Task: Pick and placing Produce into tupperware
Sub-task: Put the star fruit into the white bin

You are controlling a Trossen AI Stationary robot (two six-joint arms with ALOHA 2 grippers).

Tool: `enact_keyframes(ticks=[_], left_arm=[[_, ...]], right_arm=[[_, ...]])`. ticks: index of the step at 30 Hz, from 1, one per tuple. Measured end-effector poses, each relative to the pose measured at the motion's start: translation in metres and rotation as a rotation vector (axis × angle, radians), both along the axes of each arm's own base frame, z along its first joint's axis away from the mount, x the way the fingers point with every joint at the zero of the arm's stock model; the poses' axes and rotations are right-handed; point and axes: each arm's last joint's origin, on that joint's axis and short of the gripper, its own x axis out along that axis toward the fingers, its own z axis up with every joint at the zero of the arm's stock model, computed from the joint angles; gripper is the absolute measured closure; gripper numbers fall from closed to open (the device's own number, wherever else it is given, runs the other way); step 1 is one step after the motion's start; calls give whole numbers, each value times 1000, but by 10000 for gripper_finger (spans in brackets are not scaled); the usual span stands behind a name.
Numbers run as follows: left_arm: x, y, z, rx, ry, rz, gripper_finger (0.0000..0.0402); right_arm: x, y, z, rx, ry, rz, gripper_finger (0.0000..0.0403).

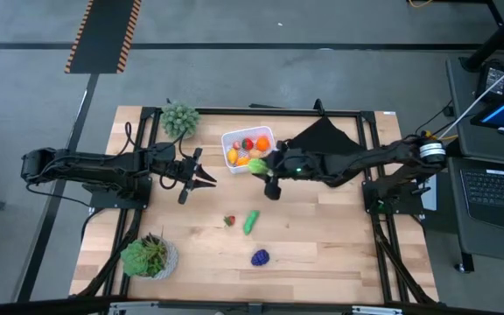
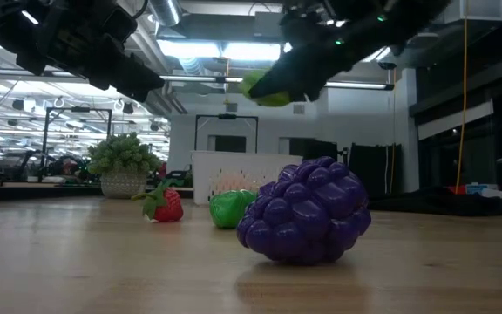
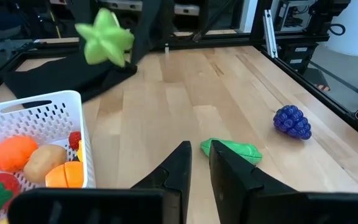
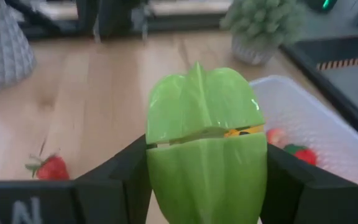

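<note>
Right gripper (image 4: 204, 180) pinching a green starfruit (image 4: 205, 146) beside the tupperware (image 1: 234, 140) (left gripper (image 3: 197, 171) nearly pressed together).

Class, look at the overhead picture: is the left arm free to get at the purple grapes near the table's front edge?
Probably yes. The left end effector carries nothing, and only two small toys lie between it and the purple grapes. The strawberry and green pepper sit about midway along that path.

A pale wooden bench (image 1: 322, 254) stands on a grey concrete floor (image 1: 261, 70), where a strip of orange-and-black hazard tape (image 1: 103, 35) lies beyond it. Beside the bench, a desk holds a laptop (image 1: 497, 188). Ceiling lights (image 2: 207, 50) glow bright over the room behind.
</note>
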Motion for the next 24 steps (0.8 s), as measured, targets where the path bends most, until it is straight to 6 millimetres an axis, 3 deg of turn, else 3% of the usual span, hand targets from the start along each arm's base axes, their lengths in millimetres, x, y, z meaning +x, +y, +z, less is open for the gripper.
enact_keyframes(ticks=[10, 16, 24], left_arm=[[1, 0, 2, 11, -22, -2, 365], [1, 0, 2, 4, -25, -3, 373], [1, -1, 2, 4, -25, -4, 384]], right_arm=[[-44, -3, -20, -3, -187, 72, 190], [-57, -5, -34, 0, -229, 162, 190], [-62, -18, -35, -20, -284, 120, 190]])
